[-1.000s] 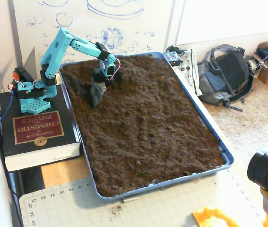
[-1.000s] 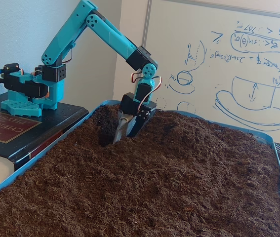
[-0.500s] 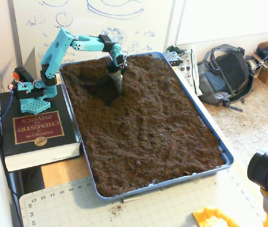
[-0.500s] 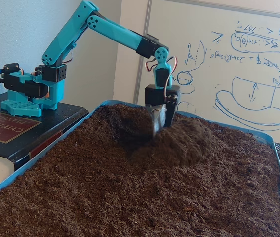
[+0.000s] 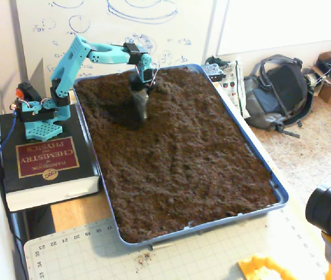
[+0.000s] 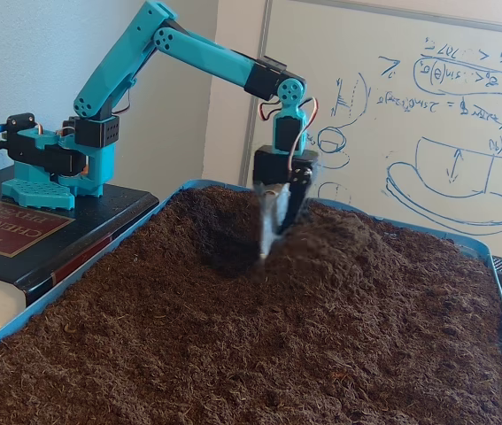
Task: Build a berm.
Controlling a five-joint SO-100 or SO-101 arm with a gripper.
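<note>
Book [image 5: 44,158] titled "Handbook of Chemistry and Physics"

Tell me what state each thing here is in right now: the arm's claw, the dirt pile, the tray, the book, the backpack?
gripper: pointing down, tip in the soil; open or shut unclear.
berm: a low raised mound right beside the gripper, with a dark hollow on its other side.
tray: filled edge to edge with loose brown soil.
book: closed, lying flat, carrying the arm's base.
backpack: slumped on the floor beside the tray.
</note>
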